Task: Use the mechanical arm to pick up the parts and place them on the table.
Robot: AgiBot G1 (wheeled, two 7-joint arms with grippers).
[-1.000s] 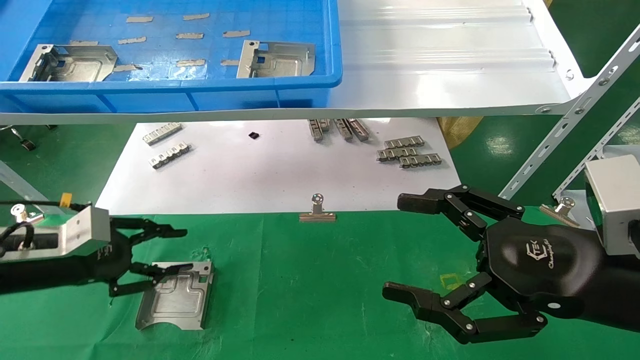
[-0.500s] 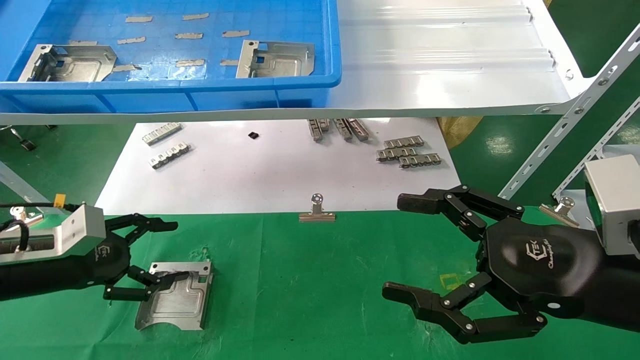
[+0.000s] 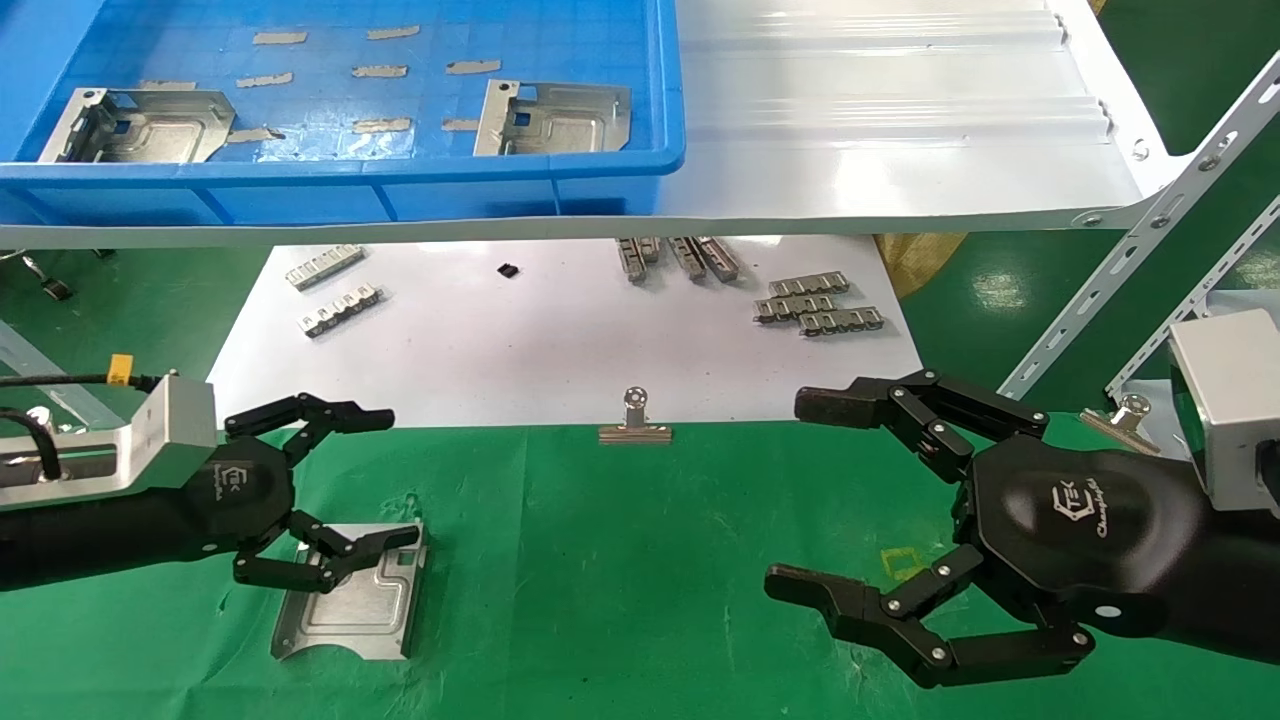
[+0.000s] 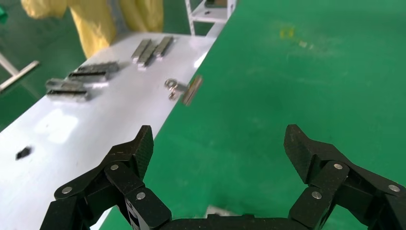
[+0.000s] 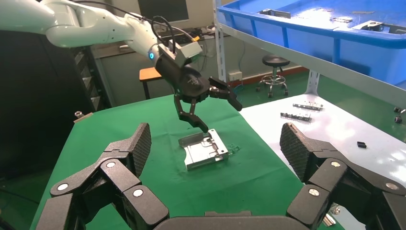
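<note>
Head view: at lower left of the frame the left gripper hangs released, fingers spread, just above a silver part lying flat on the green table, its lower finger over the plate's upper edge. At lower right the right gripper sits parked, fingers splayed wide and empty. Two more parts rest in the blue bin at upper left.
</note>
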